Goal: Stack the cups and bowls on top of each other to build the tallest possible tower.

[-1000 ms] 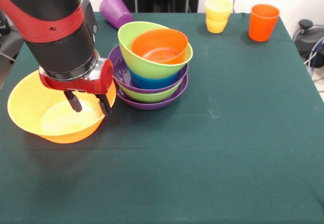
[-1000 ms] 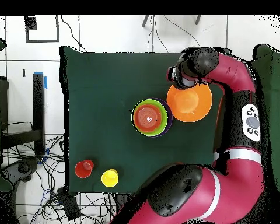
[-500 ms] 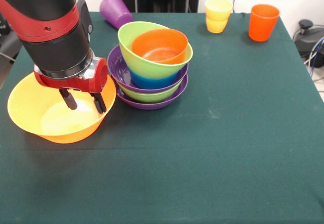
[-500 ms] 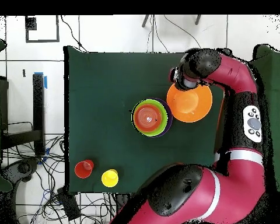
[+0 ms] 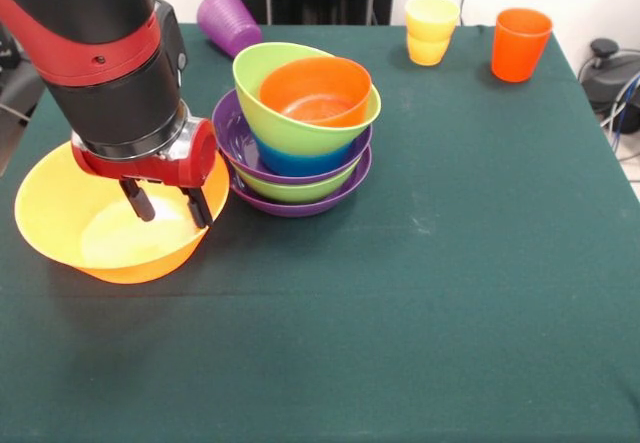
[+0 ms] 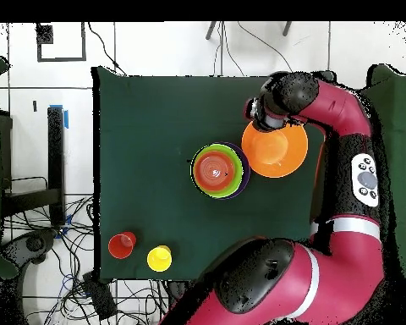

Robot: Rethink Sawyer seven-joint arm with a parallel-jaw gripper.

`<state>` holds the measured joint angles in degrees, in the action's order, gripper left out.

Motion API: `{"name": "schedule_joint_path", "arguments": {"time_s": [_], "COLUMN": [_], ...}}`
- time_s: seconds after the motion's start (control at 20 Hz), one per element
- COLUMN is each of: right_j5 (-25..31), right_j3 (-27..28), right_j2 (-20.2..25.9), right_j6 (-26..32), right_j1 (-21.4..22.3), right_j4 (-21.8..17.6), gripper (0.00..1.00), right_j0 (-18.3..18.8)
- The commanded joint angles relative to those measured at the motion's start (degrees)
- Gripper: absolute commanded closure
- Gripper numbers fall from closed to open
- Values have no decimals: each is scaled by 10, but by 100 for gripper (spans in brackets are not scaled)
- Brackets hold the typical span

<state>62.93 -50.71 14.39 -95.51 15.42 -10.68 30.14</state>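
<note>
My gripper (image 5: 168, 206) is open, its fingers hanging over the right inner side of the very large yellow-orange bowl (image 5: 60, 213), close to its rim. That bowl sits left of the tower (image 5: 300, 138), a pile of purple, green and blue bowls with a small red-orange bowl (image 5: 315, 91) on top, tilted. A ribbed purple cup (image 5: 228, 21) lies on its side behind the tower. Stacked yellow-orange cups (image 5: 431, 29) and an orange-red cup (image 5: 520, 43) stand at the far right. In the overhead view the wrist hides the gripper at the edge of the big bowl (image 6: 278, 154).
The green table cloth (image 5: 450, 293) spreads to the right and front of the tower. In the overhead view the tower (image 6: 217, 170), the orange-red cup (image 6: 122, 245) and the yellow-orange cups (image 6: 159, 258) show, with cables on the floor (image 6: 63, 254) to the left.
My gripper has barely moved in the front view over the big bowl, staying open. The bowls and cups have not moved.
</note>
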Motion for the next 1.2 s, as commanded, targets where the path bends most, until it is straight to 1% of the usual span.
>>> {"name": "schedule_joint_path", "arguments": {"time_s": [0.05, 0.3, 0.9, 1.2], "right_j5": [-42, -49, -89, -86], "right_j3": [-68, -63, -93, -82], "right_j2": [6, 6, 5, 1], "right_j6": [-67, -65, -64, -56], "right_j1": [3, -8, -11, -16], "right_j4": [10, 13, 22, 19], "gripper": [0, 0, 0, 0], "right_j0": [-20, -21, -16, -16]}}
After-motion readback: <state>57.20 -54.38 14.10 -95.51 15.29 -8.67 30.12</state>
